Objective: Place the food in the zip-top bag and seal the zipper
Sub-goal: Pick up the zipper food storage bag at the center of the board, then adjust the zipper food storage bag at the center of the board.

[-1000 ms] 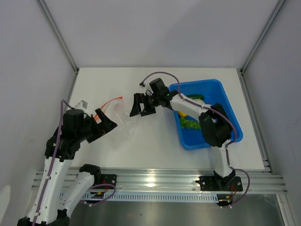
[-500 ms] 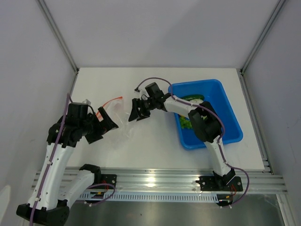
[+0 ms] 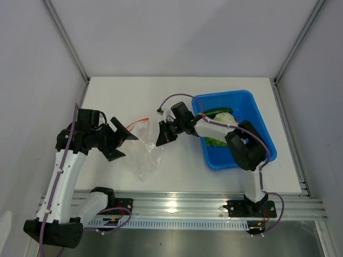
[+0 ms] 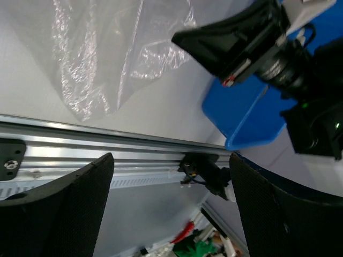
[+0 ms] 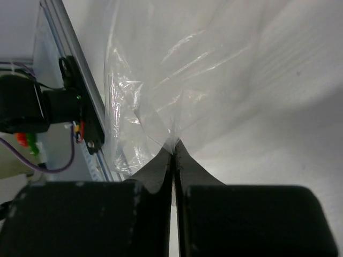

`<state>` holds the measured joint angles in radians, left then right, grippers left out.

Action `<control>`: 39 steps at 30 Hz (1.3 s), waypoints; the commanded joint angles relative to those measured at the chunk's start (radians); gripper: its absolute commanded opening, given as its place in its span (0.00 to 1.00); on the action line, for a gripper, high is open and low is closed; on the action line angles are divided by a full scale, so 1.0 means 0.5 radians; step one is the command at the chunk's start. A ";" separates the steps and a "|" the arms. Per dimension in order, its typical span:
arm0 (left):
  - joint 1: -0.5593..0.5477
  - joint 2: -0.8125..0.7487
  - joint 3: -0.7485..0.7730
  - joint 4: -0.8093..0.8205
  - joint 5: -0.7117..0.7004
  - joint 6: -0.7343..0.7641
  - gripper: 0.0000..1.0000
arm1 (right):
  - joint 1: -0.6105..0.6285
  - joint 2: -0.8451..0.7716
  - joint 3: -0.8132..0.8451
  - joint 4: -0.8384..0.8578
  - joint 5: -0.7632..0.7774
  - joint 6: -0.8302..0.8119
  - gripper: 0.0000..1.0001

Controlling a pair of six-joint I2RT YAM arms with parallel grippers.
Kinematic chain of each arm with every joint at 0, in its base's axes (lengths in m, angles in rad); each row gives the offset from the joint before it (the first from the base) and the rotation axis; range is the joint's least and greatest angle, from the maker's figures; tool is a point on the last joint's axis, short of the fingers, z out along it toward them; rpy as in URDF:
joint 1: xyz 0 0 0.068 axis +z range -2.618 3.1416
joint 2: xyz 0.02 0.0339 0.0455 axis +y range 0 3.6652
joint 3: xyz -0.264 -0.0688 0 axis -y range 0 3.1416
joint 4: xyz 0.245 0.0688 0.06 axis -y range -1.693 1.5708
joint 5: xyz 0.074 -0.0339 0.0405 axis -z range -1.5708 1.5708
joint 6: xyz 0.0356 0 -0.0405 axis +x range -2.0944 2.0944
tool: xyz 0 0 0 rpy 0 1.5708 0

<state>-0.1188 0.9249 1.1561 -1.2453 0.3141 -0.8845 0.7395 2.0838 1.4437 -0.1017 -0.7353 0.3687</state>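
The right gripper [image 5: 173, 152] is clamped on a thin fold of the zip-top bag [image 3: 146, 158], which lies crumpled on the table [image 3: 182, 163] between the arms. The left gripper [image 4: 171, 158] has its fingers wide apart with nothing between them. With one side held, the film may slip from the pinch, or the mouth along the zipper [image 3: 139, 121] may lie flat, so food [image 3: 216, 141] carried from the blue tray [image 3: 252, 104] may land beside the bag.
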 commanded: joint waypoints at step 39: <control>0.437 0.540 -0.235 0.349 0.807 -0.998 0.99 | 0.988 -1.781 -0.829 -0.548 1.664 -1.403 0.00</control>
<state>0.0860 1.1797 0.9924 -1.0607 0.7109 -1.3697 1.2137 1.2320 1.0386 -0.3893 0.0341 -0.2970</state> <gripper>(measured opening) 0.985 0.006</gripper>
